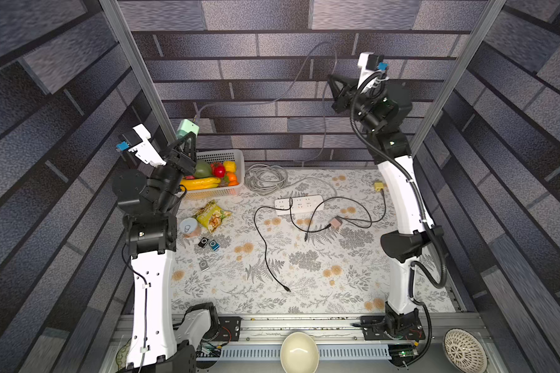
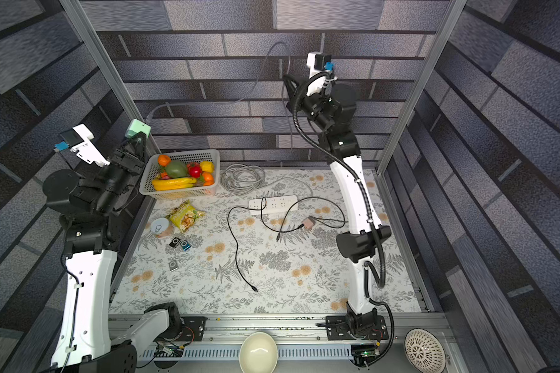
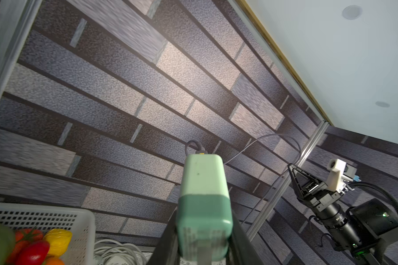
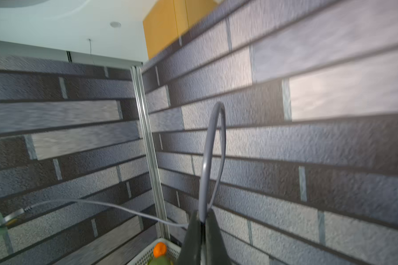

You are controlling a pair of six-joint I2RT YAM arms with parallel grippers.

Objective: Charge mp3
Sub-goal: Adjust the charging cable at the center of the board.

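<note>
Top views both show three mp3 players on the near left of the table: the grey player (image 1: 203,265) closest, then the black player (image 1: 203,242) and the blue player (image 1: 213,245) side by side just beyond it. Farther in, mid-table, lies one white power strip (image 1: 299,204). Farthest and highest are the two grippers, both well above the table. The left gripper (image 1: 189,142) is clamped on one green charger (image 3: 203,202). The right gripper (image 4: 202,218) is pinched shut on one grey cable (image 1: 291,87), which runs from the charger's top across the back wall to that grip, then drops toward the table — where its free end lies is not clear. The coming move likely turns on this: the players lie below both grippers and toward the near side, with the left arm much the nearer — while the cable's span runs crosswise between the two arms.
</note>
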